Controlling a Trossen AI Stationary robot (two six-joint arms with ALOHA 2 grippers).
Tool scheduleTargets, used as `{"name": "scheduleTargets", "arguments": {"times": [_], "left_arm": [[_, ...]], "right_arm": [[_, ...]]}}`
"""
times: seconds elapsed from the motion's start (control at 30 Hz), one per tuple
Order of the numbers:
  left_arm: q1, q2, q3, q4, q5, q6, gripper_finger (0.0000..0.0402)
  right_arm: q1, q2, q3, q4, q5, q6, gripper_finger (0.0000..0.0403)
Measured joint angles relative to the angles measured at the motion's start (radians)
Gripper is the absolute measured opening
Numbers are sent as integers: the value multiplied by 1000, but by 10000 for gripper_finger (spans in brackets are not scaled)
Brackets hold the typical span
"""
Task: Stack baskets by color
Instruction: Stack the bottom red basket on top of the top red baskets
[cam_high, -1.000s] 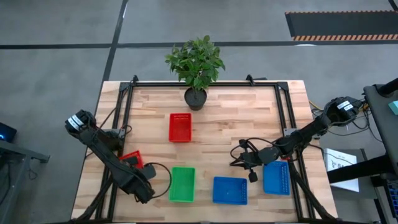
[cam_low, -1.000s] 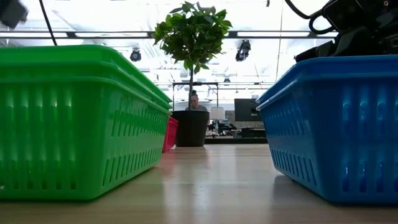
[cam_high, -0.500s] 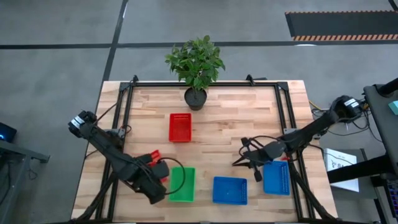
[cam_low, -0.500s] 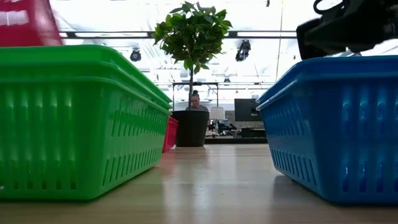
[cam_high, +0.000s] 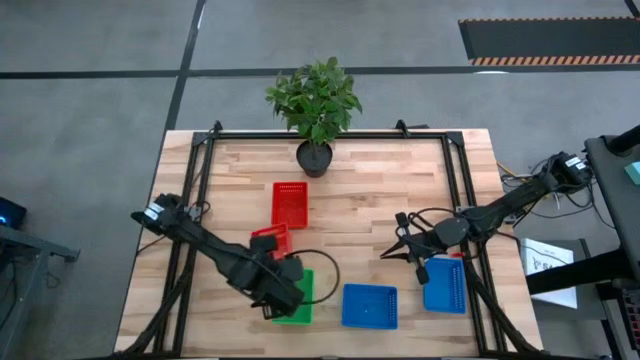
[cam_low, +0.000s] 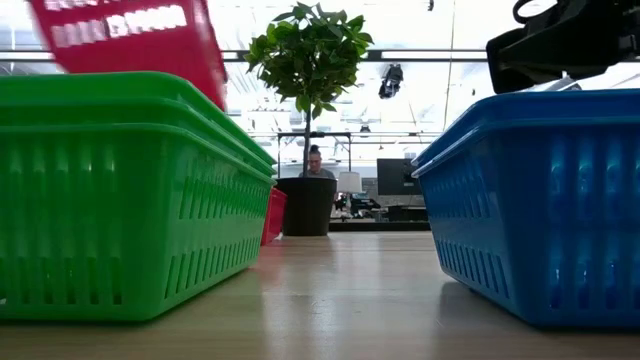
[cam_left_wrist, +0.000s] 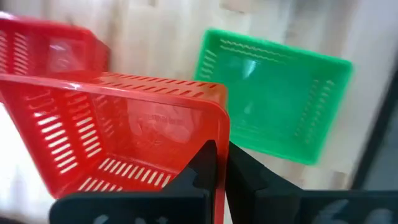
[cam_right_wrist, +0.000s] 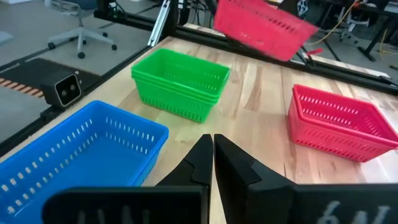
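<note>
A red basket (cam_high: 268, 240) hangs in the air with my left gripper (cam_left_wrist: 222, 158) shut on it, just over the far left corner of the green basket stack (cam_high: 298, 300). In the low view the held basket (cam_low: 130, 40) shows tilted above the green stack (cam_low: 120, 190). More red baskets (cam_high: 290, 203) rest on their bottoms near the table's middle. Two lots of blue baskets (cam_high: 370, 306) (cam_high: 445, 287) sit at the near right. My right gripper (cam_right_wrist: 212, 144) hovers shut and empty, left of the right-hand blue baskets. My left gripper pinches one side wall of the red basket at its rim (cam_left_wrist: 219, 134), one finger (cam_left_wrist: 205, 165) inside the basket and the other outside. The fingers come steeply from above, on the basket's near side. The basket is lifted clear of the table and tilted.
A potted plant (cam_high: 314, 105) in a black pot (cam_low: 305, 205) stands at the table's far edge. A black frame (cam_high: 330, 133) runs around the tabletop. Bare wood lies between the red baskets and my right gripper (cam_high: 392, 253). A person sits in the room beyond.
My left gripper has carried the red basket up from the table's near left and toward the right, so that it now hangs tilted over the green stack's far left corner. My right gripper has drawn back a little toward the right and risen slightly, staying shut.
</note>
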Motion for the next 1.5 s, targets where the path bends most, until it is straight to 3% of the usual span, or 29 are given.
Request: {"name": "scheduleTargets", "arguments": {"times": [0.13,0.37,0.63,1.17,1.5], "left_arm": [[35,39,81,-44,-92,105,0],[135,48,94,-12,-233,307,0],[242,48,15,-4,-237,431,0],[358,48,-239,145,-227,529,0],[396,48,-297,213,-139,577,0]], "right_arm": [[-2,3,0,-11,0,-5,9],[-2,3,0,-16,1,-7,9],[-2,3,0,-31,2,-5,9],[-2,2,0,-59,10,19,9],[-2,2,0,-66,11,20,9]]}}
